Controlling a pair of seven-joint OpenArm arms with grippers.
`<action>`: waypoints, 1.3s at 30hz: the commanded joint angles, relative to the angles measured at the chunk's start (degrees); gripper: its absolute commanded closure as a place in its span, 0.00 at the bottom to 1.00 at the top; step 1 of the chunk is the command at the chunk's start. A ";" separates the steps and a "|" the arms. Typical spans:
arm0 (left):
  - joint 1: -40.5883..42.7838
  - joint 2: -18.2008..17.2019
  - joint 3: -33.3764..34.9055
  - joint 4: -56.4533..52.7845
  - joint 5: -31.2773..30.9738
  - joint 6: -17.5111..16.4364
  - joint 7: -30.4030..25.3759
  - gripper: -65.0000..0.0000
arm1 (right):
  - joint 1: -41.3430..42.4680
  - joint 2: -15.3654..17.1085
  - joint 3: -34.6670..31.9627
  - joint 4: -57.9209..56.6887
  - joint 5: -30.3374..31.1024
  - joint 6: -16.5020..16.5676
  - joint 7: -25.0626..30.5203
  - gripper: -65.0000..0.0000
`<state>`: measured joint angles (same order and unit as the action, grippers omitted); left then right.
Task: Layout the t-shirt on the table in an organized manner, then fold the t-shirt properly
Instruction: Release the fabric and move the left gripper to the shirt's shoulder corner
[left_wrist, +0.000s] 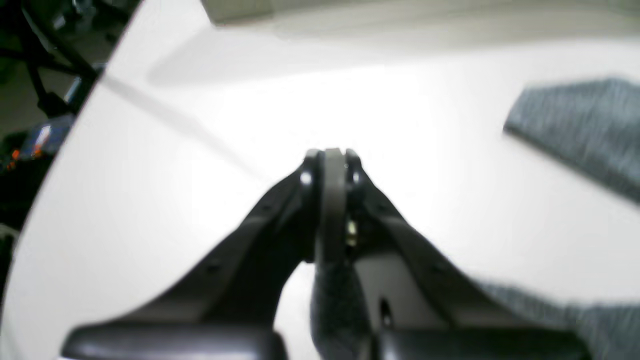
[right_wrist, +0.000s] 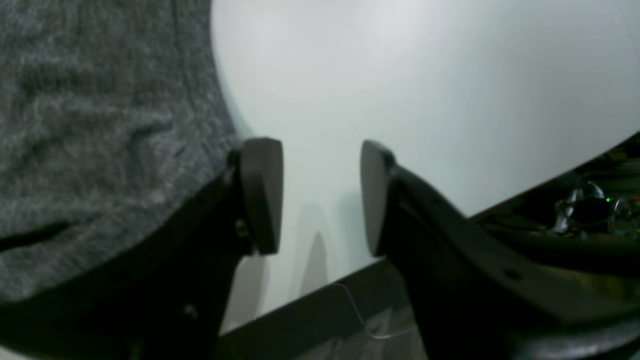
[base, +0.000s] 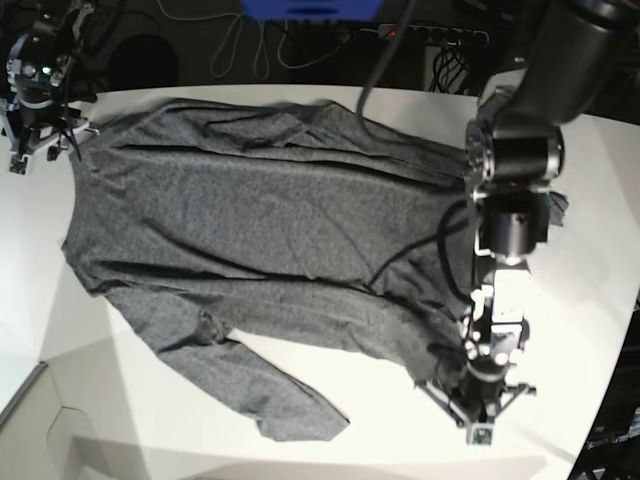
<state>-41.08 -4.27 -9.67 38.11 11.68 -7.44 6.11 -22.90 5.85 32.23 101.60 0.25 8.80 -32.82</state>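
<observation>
A wide white table (base: 120, 400) with a curved edge fills the scene, backed by a dark floor strewn with cables along the far side. Spread across it lies the t-shirt (base: 260, 220), a plain heather dark-grey knit with long sleeves, its body running from the far left corner towards the left arm of the rig. One sleeve (base: 265, 395) trails down towards the near edge and ends on bare tabletop; the other runs towards the near right, up to the left gripper. The fabric shows shallow wrinkles but lies largely flat.

At the far left of the overhead view, the right gripper (base: 38, 140) sits at the shirt's corner close to the table's rim. Its own camera shows the fingers (right_wrist: 262, 195) spread apart with only white table between them, nothing held, the grey knit lying just beside the one pad.

On the right side of the overhead view, the left arm reaches down over the shirt's edge, and the left gripper (base: 478, 425) hangs near the front of the table, on or just past the edge of the cloth. Its wrist camera, blurred, shows the jaws pressed together at the tips (left_wrist: 332, 160) over bright bare table, clenched on a sleeve, with grey fabric (left_wrist: 585, 125) to one side.
</observation>
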 joint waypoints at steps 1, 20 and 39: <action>-3.27 -0.17 -0.04 0.53 -0.30 0.37 -2.02 0.98 | -0.09 0.70 0.34 0.95 -0.21 -0.14 1.30 0.60; 2.88 -0.25 -15.16 1.58 -0.21 -0.16 5.72 0.52 | 0.08 0.70 0.34 0.95 -0.21 -0.14 1.30 0.60; 38.22 1.33 -15.43 41.41 -0.03 -7.63 23.56 0.52 | 0.61 0.70 -3.70 1.04 -0.21 -0.14 1.30 0.60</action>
<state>-2.07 -2.37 -25.02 78.30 11.64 -15.27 30.94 -22.26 5.85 28.21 101.60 0.25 8.78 -32.84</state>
